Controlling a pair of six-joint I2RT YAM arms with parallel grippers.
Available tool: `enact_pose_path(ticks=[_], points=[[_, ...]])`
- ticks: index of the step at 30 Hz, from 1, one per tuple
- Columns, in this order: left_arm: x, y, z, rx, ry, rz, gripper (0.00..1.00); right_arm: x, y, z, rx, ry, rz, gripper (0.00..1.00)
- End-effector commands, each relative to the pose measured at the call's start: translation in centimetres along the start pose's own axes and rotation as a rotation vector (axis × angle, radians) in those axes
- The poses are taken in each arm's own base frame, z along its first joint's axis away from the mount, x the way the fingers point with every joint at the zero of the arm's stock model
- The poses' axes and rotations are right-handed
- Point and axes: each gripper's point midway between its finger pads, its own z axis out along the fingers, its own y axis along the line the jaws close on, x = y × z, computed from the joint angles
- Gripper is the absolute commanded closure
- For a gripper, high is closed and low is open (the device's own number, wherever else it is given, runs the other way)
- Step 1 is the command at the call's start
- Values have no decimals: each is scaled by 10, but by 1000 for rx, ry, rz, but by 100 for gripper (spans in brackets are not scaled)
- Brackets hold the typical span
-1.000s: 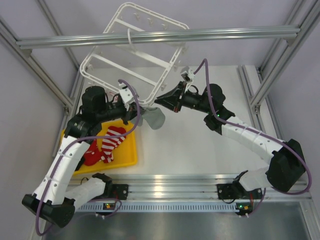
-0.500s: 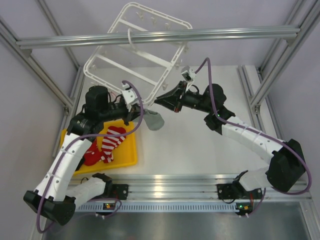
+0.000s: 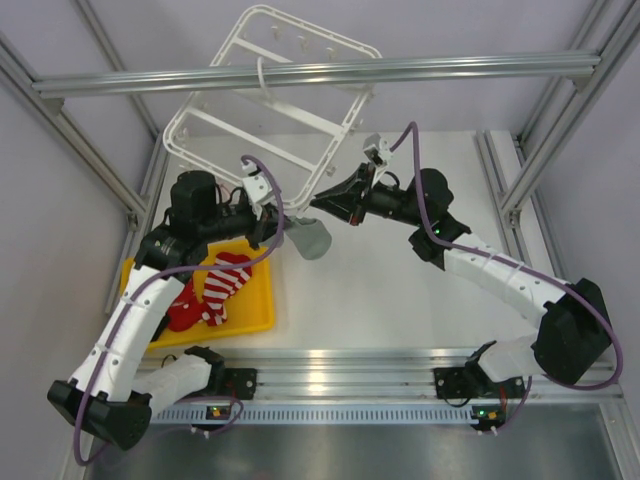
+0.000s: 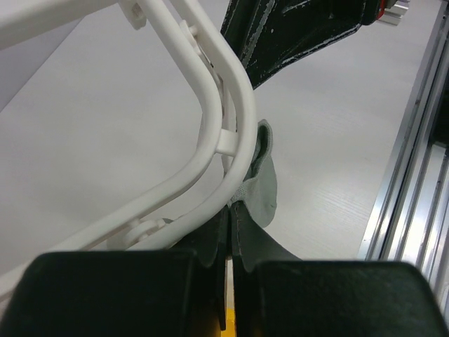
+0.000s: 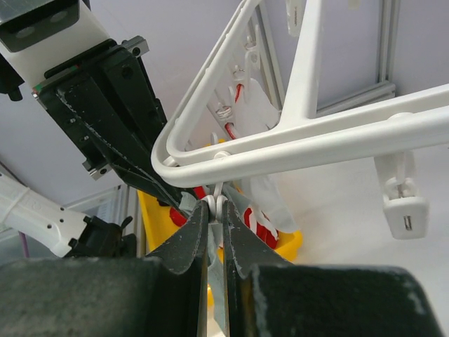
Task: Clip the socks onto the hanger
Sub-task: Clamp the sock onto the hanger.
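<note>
Surroundings: yellow tray (image 3: pixel 250 318) on left of table (image 3: pixel 400 300), red-striped socks (image 3: pixel 222 280) inside. Aluminium beam (image 3: pixel 450 68) crosses above hanger (image 3: pixel 200 118).
Obstruction: hanger's rounded near corner lies between the two grippers and partly covers grey sock (image 3: pixel 312 238) in left wrist view.
Left gripper (image 3: pixel 283 232) clenched on grey sock's edge; sock hangs below that corner, just right of tray.
Right gripper (image 3: pixel 316 203) pinched on clip (image 5: pixel 216 205) under same corner.
Hanger tilted, long axis near-left to far-right.
</note>
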Motion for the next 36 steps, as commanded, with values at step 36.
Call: enact_pose_path(ticks=[36], points=[[-51,15,-15,-138,-238,79,100,12,24,-10,-149,72,-118,100]])
